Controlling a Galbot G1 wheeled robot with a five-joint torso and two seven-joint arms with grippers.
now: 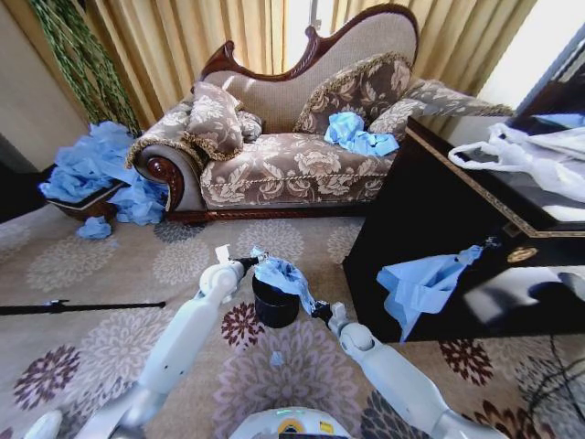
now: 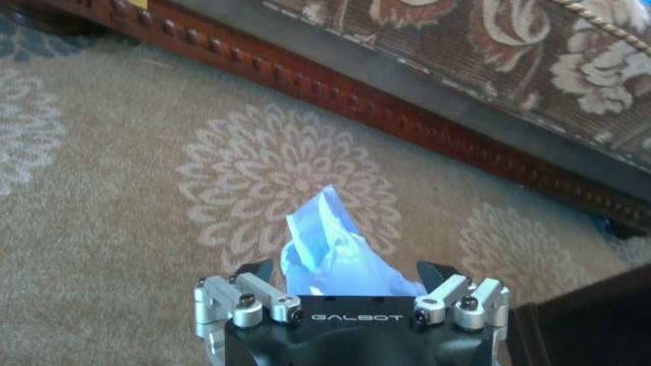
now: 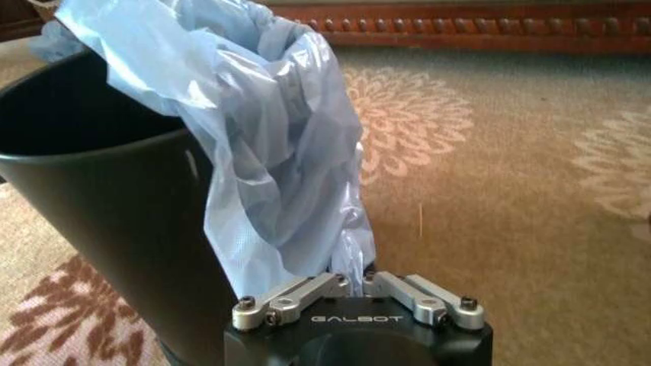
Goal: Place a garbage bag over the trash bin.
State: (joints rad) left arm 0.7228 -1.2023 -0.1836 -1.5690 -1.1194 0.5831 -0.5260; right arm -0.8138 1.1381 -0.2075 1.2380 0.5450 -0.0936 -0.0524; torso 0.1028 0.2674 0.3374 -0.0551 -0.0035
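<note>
The black trash bin stands on the carpet just ahead of me. Over its rim hangs the light-blue garbage bag, stretched between my two grippers. My left gripper is at the bin's far left and is open around one end of the garbage bag, which bunches between its fingers. To the bin's right, my right gripper is shut on the other end. In the right wrist view the garbage bag drapes down the outside of the trash bin, pinched at my right gripper.
A carved sofa stands behind, with a blue bag on its seat. A black cabinet at the right carries white plastic bags and a hanging blue bag. A basket of blue bags and a black pole lie left.
</note>
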